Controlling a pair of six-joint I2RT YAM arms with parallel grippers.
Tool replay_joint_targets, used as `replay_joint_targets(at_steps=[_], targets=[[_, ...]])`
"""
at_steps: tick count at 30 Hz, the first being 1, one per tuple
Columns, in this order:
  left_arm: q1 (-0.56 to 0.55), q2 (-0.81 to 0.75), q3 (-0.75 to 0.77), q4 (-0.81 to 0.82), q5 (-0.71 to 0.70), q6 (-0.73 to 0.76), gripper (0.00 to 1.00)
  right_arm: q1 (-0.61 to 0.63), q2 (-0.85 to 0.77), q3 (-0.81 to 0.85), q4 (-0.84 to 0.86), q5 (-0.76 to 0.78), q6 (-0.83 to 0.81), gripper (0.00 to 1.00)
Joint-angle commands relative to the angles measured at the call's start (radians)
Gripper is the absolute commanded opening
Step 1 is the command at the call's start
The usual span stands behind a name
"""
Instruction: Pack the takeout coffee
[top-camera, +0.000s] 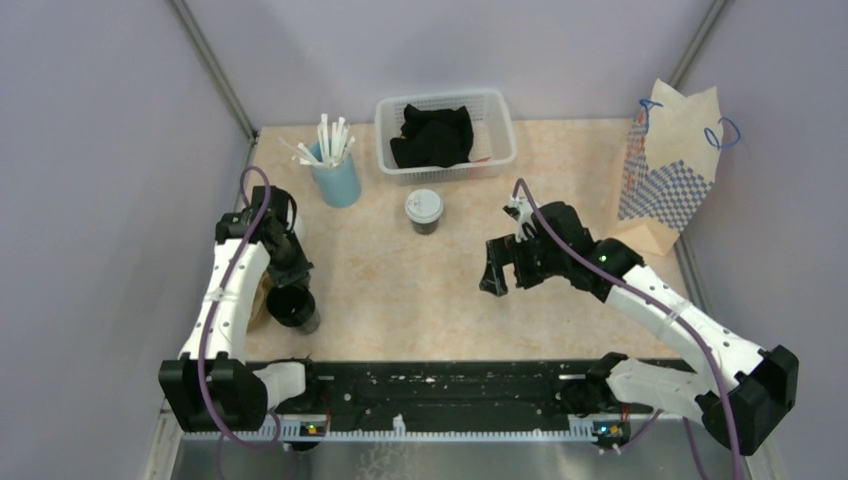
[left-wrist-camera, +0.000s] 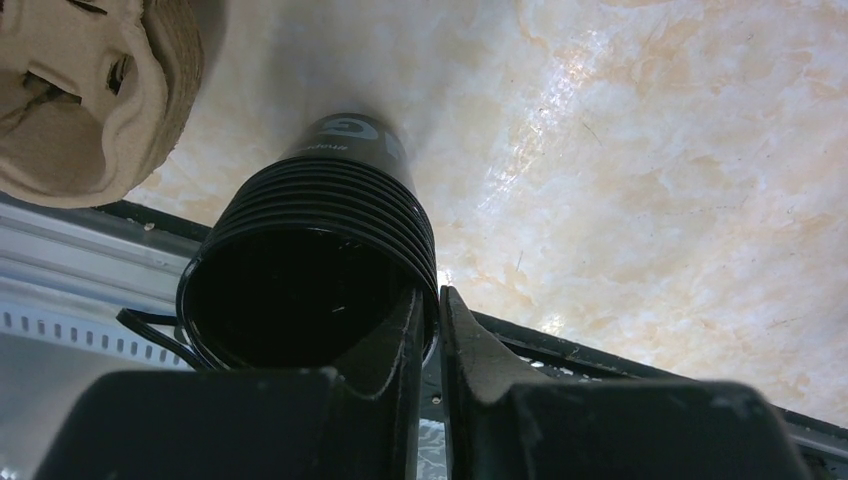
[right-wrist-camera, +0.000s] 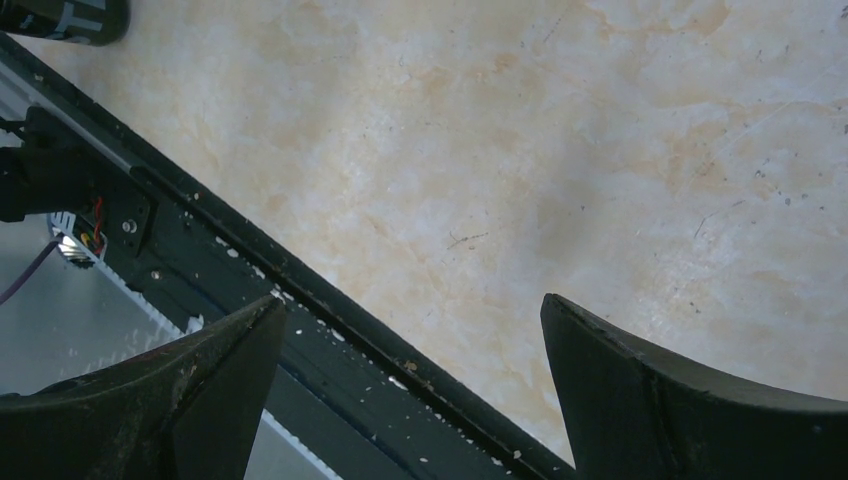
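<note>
My left gripper (top-camera: 292, 290) is shut on the rim of a black ribbed cup (top-camera: 293, 307), open-topped, at the near left. In the left wrist view one finger is inside the black cup (left-wrist-camera: 320, 250) and one outside, with my gripper (left-wrist-camera: 438, 300) pinching its wall. The brown pulp carrier (left-wrist-camera: 80, 100) lies just beside it, mostly hidden under my left arm in the top view (top-camera: 258, 298). A small lidded takeout cup (top-camera: 424, 211) stands upright mid-table. My right gripper (top-camera: 497, 270) is open and empty above bare table, also in the right wrist view (right-wrist-camera: 415, 310).
A blue cup of white straws (top-camera: 335, 172) stands at the back left. A white basket (top-camera: 498, 128) holding black cloth is at the back centre. A paper bag (top-camera: 668, 165) stands at the right. A black rail (top-camera: 440, 385) runs along the near edge.
</note>
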Motion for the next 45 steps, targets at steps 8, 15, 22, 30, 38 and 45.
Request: replay_joint_targets(at_steps=[8,15,22,30,38,45], targets=[[0.004,0.005,0.047,-0.022,0.013,0.008,0.15,-0.003,0.002,-0.001,0.030,-0.016,-0.014,0.99],[0.004,-0.015,0.082,-0.046,0.018,-0.001,0.10,-0.003,0.001,-0.004,0.031,-0.020,-0.016,0.99],[0.004,-0.029,0.087,-0.070,0.018,-0.011,0.04,-0.004,0.001,0.000,0.033,-0.027,-0.016,0.99],[0.004,-0.023,0.227,-0.179,0.017,-0.011,0.00,-0.003,0.001,0.011,0.022,-0.026,-0.017,0.99],[0.005,-0.068,0.319,-0.189,0.126,0.015,0.00,-0.003,0.025,0.035,0.009,-0.040,-0.022,0.99],[0.004,-0.087,0.422,-0.190,0.261,0.027,0.00,-0.004,0.036,0.043,-0.001,-0.069,0.004,0.99]])
